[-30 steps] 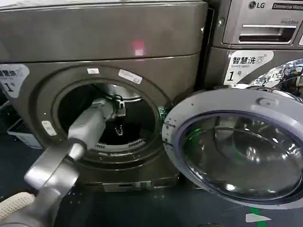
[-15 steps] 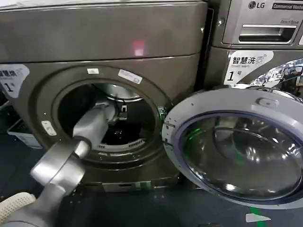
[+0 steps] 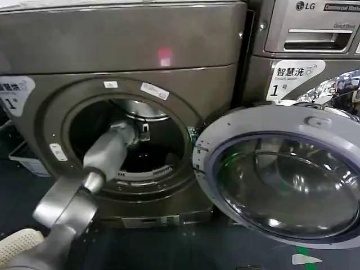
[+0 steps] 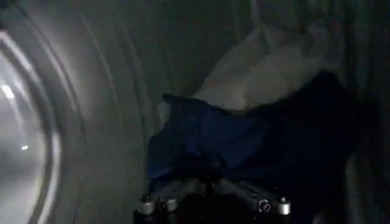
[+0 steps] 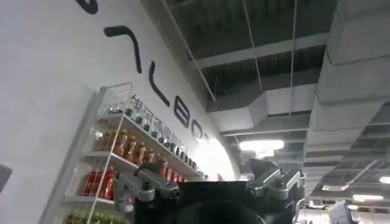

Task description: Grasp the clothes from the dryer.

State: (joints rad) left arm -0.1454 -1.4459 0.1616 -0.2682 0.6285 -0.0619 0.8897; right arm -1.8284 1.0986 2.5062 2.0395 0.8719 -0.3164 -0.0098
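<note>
The dryer (image 3: 121, 50) is a bronze-grey front loader, and its round door (image 3: 281, 180) hangs open to the right. My left arm reaches through the porthole, with the left gripper (image 3: 143, 133) deep in the drum. In the left wrist view, the dark navy clothes (image 4: 210, 131) lie crumpled against the drum wall, partly over a pale cloth (image 4: 274, 67). The left gripper (image 4: 207, 178) is shut, its tips pinched into the near fold of the clothes. The right gripper (image 5: 210, 185) is raised away from the machines, facing the ceiling.
A silver LG machine (image 3: 306, 34) stands to the right of the dryer. The open door blocks the space in front of it. A basket (image 3: 25, 157) sits on the dark floor at the left. A shelf of bottles (image 5: 116, 158) lines the wall.
The left arm pushed a little deeper into the drum, then drew slightly back and down. The gripper now sits no higher than a second ago.
</note>
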